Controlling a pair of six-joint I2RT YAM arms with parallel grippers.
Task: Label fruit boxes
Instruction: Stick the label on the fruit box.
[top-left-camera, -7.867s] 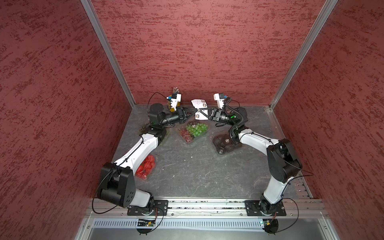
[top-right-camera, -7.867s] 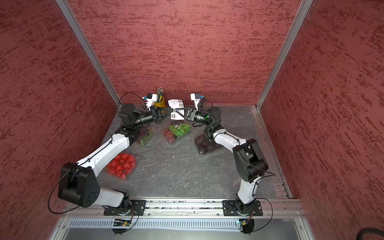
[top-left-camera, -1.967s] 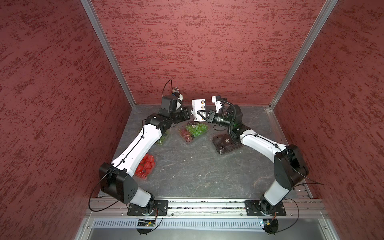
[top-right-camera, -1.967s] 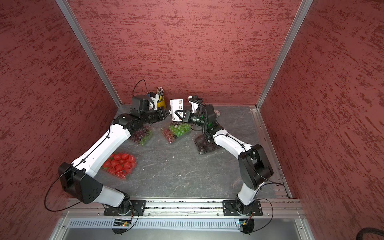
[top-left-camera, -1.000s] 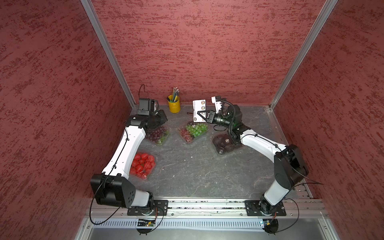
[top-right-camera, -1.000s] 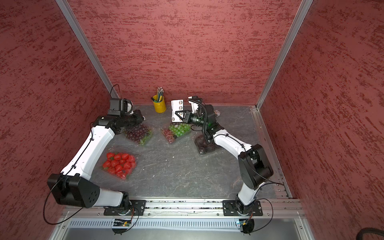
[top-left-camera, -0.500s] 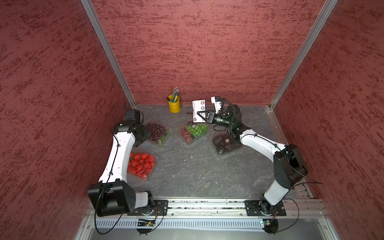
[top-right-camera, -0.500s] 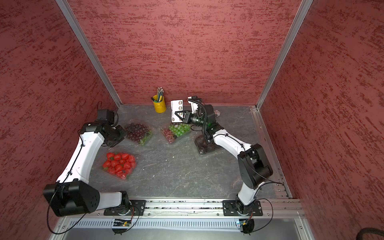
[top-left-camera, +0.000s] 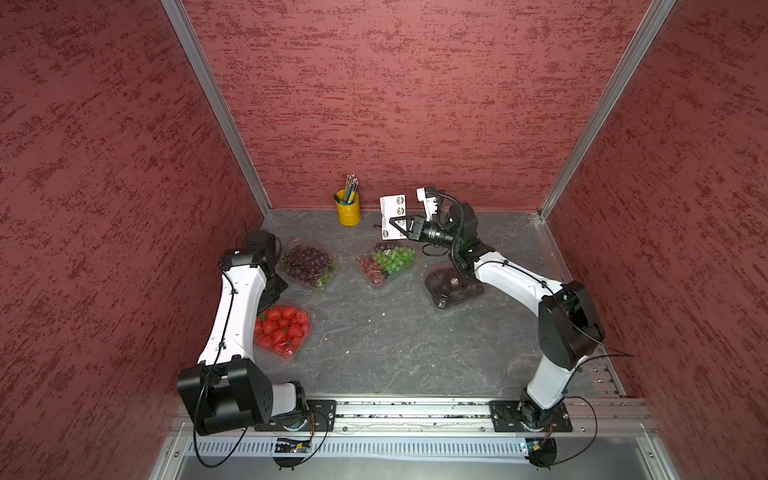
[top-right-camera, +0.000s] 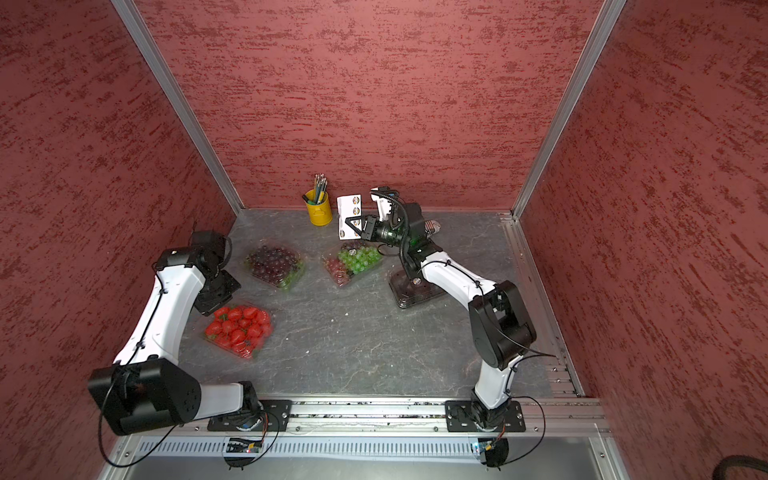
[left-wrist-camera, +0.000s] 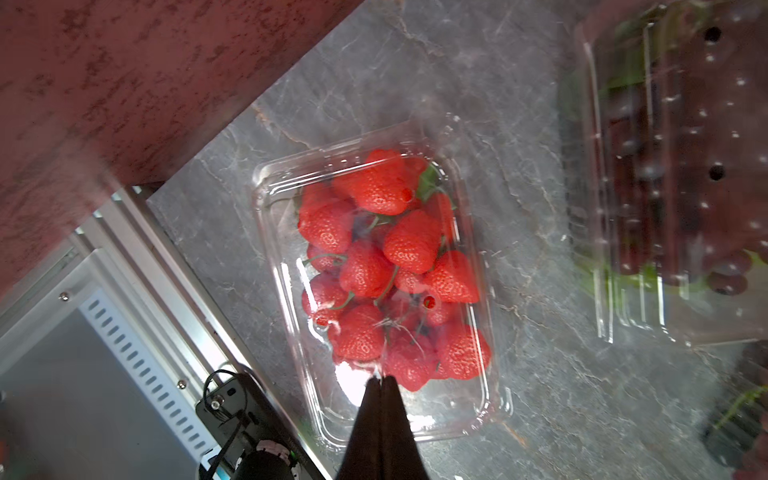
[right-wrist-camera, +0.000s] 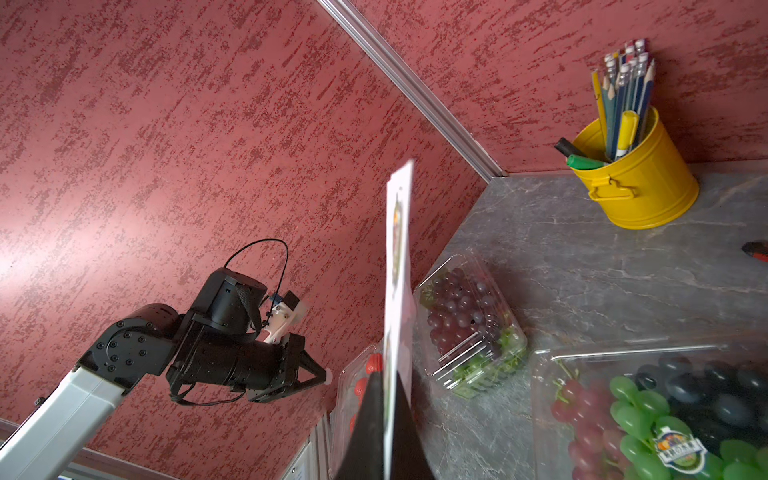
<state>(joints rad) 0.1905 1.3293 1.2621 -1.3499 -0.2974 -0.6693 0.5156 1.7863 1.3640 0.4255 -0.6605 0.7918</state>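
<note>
While right end effector (top-left-camera: 393, 225) clamps sticker sheet (top-left-camera: 395, 203) upright, left end effector (left-wrist-camera: 380, 380) closed, strawberry punnet (left-wrist-camera: 374, 270) lengthwise along it.

I can read no words or numbers anywhere. The round sticker (right-wrist-camera: 679, 451) on the mixed grape box (right-wrist-camera: 648, 399) carries a badge with a lettered band, too blurred to read. The badges on the sticker sheet (top-left-camera: 392, 205) I hold are too small.

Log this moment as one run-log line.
left gripper: shut, over strawberry punnet | right gripper: shut on sticker sheet, held upright near green-and-red grape punnet | strawberry label: none seen
</note>
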